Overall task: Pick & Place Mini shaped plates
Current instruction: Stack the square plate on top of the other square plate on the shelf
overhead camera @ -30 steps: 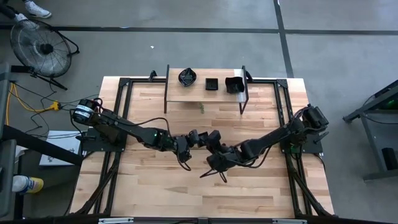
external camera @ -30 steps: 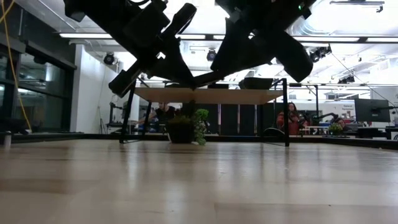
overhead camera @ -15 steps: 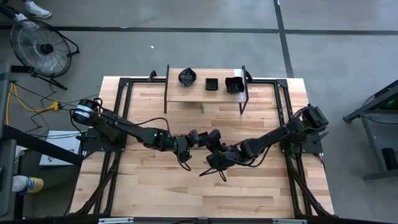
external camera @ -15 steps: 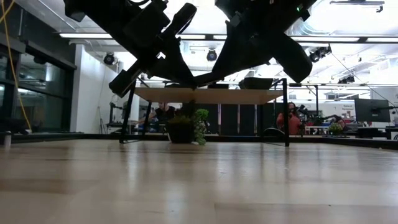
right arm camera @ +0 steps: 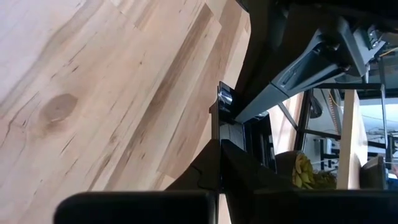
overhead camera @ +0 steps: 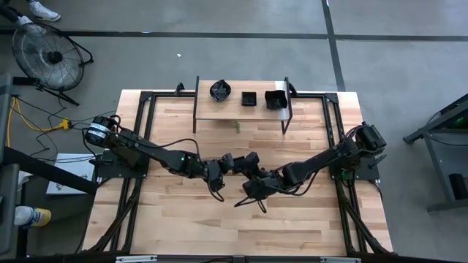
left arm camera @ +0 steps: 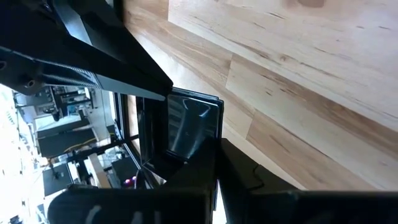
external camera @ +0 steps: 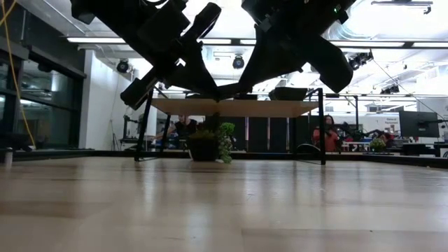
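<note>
Both grippers meet in the air above the middle of the table. Between them is one mini shaped plate (left arm camera: pixel 189 124), square, glossy and black; in the right wrist view it shows edge-on (right arm camera: pixel 221 106). My left gripper (overhead camera: pixel 229 166) and my right gripper (overhead camera: pixel 256 177) are both shut on it. In the low view the plate (external camera: pixel 225 89) shows as a thin dark strip between the two grippers, well above the tabletop. Three more black plates (overhead camera: pixel 248 98) sit on a raised shelf at the far edge. My left gripper pinches the square plate by one rim (left arm camera: pixel 171 109) between its two fingers, coming from the table's left. The plate is lifted clear of the table. My right gripper pinches the opposite rim (right arm camera: pixel 219 134) between its two fingers, coming from the table's right. The plate shows edge-on beyond the fingertips.
A wooden shelf on a black frame (overhead camera: pixel 241 111) stands at the far edge of the table. A small green plant (external camera: pixel 224 140) stands under it. Bare wood (overhead camera: pixel 219 226) lies on the near half. People sit in the room beyond the table (external camera: pixel 325 133).
</note>
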Robot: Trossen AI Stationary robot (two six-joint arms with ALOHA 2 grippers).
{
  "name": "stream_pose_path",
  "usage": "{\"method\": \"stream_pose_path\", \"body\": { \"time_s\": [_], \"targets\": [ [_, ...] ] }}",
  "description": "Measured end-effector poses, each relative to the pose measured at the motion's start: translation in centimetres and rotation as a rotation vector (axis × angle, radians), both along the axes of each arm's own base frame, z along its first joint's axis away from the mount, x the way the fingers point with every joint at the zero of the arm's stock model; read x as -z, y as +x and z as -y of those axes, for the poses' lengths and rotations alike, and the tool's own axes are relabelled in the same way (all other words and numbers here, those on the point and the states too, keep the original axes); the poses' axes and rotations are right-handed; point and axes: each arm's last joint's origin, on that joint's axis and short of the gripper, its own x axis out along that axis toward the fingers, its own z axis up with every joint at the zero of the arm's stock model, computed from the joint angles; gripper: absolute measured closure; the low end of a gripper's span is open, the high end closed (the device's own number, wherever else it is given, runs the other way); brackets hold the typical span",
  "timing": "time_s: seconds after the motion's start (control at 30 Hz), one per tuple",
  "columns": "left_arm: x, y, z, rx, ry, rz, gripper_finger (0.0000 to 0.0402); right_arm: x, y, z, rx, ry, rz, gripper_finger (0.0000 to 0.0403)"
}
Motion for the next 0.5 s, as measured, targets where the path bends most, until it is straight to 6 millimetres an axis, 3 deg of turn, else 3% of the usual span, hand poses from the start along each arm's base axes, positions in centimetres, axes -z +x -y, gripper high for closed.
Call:
{"method": "stream_pose_path", "body": {
  "time_s": [0.17, 0.5],
  "targets": [
    [0.01, 0.01, 0.03, 0.005, -0.001, -0.001, 0.0379, 0.03, 0.05, 0.14, 0.005, 0.022, -0.001, 0.0401],
    [-0.04, 0.02, -0.04, -0.012, 0.012, 0.006, 0.0300, 0.16, 0.05, 0.44, 0.023, 0.062, -0.010, 0.0402]
  ]
}}
